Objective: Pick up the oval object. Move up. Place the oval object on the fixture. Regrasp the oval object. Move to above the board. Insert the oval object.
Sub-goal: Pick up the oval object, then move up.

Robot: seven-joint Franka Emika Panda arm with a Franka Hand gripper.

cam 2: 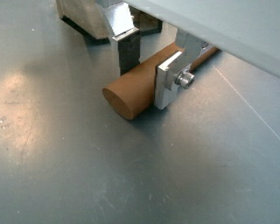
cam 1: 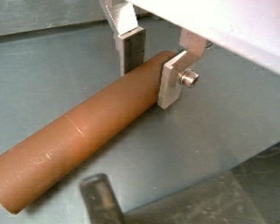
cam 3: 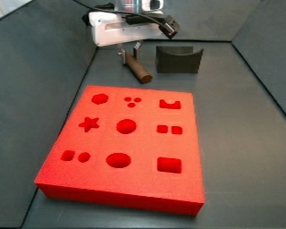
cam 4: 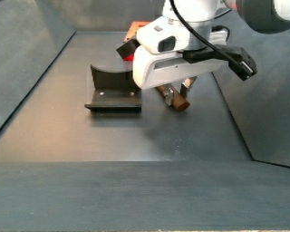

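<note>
The oval object [cam 1: 73, 144] is a brown rod-like peg lying flat on the grey floor; its round end face [cam 2: 129, 98] shows in a wrist view. My gripper [cam 1: 150, 83] straddles one end of it, a dark-padded finger [cam 1: 130, 51] on one side and a silver finger plate [cam 2: 168, 80] on the other, both against the peg. In both side views the gripper [cam 3: 133, 49] [cam 4: 174, 91] reaches down onto the peg [cam 3: 136, 70] [cam 4: 178, 102]. The fixture [cam 3: 178, 59] [cam 4: 111, 91] stands close beside it. The red board [cam 3: 128, 143] lies nearer the camera.
Sloping dark grey walls [cam 3: 38, 63] [cam 4: 33, 82] enclose the floor on both sides. The white gripper body [cam 4: 166, 56] and its black cable [cam 4: 232, 59] hang over the peg. Bare grey floor [cam 4: 123, 145] stretches out in front of the fixture.
</note>
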